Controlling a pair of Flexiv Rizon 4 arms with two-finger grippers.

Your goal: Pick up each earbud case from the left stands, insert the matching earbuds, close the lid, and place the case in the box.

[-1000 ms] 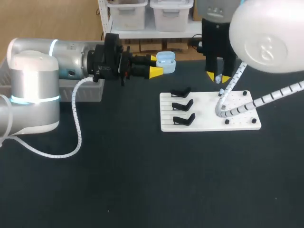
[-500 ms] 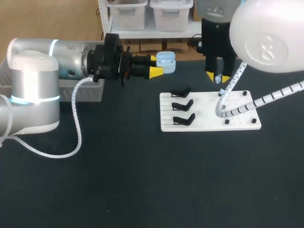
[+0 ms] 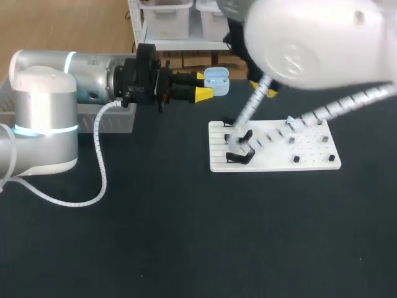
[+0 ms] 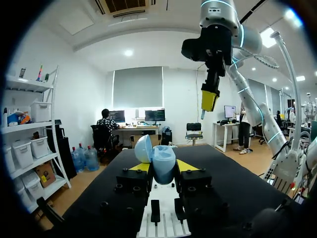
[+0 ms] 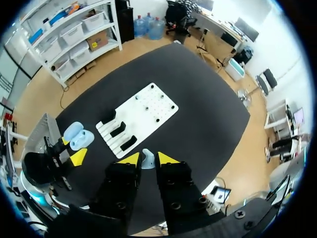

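Broadly, the dark matte surface (image 3: 186,236) stretches wide across the frame's lower half. The white perforated stand board (image 3: 310,162) sits centre-right, well inside the surface's edges. At upper centre, near the far edge, the left pincer (image 3: 201,85) is clamped on the open pale-blue plastic earbud case (image 3: 216,81). The right pincer (image 5: 146,157), high above the board, grips a small pale-blue earbud (image 5: 147,161).

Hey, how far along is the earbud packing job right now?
Done: an earbud case, lid open, is off the stands and held by the left end effector. In hand: the right end effector grips a pale earbud above the table, apart from the case. Left: insert earbuds, close the lid, place the case in the grey box.
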